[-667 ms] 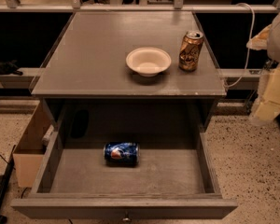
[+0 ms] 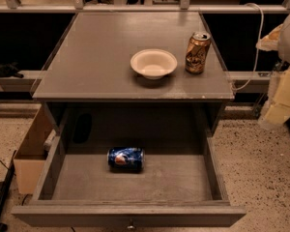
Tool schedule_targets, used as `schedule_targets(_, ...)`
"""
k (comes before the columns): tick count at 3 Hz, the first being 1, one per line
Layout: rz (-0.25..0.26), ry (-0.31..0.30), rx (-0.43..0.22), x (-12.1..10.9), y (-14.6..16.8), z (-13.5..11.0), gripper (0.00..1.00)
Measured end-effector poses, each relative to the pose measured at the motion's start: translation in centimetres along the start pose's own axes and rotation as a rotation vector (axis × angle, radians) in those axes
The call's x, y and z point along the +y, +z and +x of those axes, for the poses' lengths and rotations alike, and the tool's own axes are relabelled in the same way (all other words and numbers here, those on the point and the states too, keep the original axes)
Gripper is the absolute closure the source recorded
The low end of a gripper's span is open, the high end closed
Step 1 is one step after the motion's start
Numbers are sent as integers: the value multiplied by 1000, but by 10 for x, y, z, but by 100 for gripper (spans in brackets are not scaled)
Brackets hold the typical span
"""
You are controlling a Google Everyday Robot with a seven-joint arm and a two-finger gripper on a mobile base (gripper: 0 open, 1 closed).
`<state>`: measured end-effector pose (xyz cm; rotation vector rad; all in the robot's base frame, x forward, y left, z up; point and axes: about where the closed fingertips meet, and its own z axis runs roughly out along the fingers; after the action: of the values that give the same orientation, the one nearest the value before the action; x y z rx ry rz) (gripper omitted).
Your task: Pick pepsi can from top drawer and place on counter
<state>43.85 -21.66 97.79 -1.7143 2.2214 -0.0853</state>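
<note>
Down in the open top drawer (image 2: 164, 183), the pepsi can (image 2: 125, 159) lies on its side, untouched. My gripper (image 2: 279, 98) hangs right of the tabletop (image 2: 101, 57) — it is fully open. Reaching comes next: over and down into the drawer.
</note>
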Motion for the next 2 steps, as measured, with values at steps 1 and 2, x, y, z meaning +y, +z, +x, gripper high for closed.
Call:
schedule_targets(1, -23, 98, -91, -8, 16, 6, 0)
schedule_targets(2, -101, 188, -234, -8, 46, -12, 0)
